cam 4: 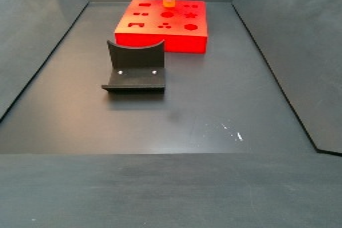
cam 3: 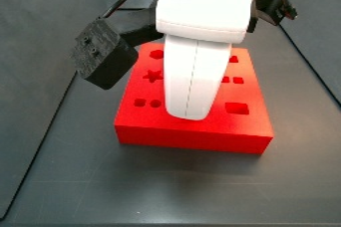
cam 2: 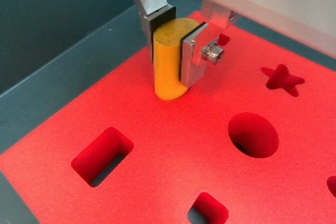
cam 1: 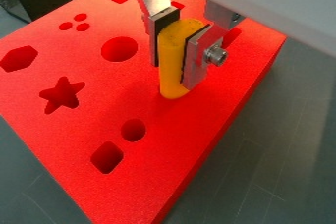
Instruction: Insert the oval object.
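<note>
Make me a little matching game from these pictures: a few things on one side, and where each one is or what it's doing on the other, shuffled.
Things:
1. oval object
2. gripper
3. red block
4. dark grey curved holder

Places or states:
A. lies on the floor, with shaped holes in its top
B. stands on the floor apart from the block
C. held upright above the block
D. shut on the orange-yellow peg

Pairs: 1-C, 2-D, 3-A, 4-B
</note>
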You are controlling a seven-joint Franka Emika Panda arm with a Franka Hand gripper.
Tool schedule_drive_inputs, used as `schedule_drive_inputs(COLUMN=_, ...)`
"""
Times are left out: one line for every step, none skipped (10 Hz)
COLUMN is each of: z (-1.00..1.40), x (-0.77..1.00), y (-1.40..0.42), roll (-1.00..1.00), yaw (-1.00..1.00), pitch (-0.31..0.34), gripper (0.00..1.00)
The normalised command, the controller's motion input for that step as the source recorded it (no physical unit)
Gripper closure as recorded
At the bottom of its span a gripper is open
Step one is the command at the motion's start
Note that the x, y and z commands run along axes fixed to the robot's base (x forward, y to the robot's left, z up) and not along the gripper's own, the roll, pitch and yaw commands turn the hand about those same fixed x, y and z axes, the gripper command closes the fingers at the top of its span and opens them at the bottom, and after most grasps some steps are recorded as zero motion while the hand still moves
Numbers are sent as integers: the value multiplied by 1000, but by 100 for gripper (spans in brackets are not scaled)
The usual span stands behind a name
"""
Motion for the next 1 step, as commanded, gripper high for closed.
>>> schedule_drive_inputs(z=0, x=0, y=0, roll=0, yaw=0, pitch=0, gripper=100)
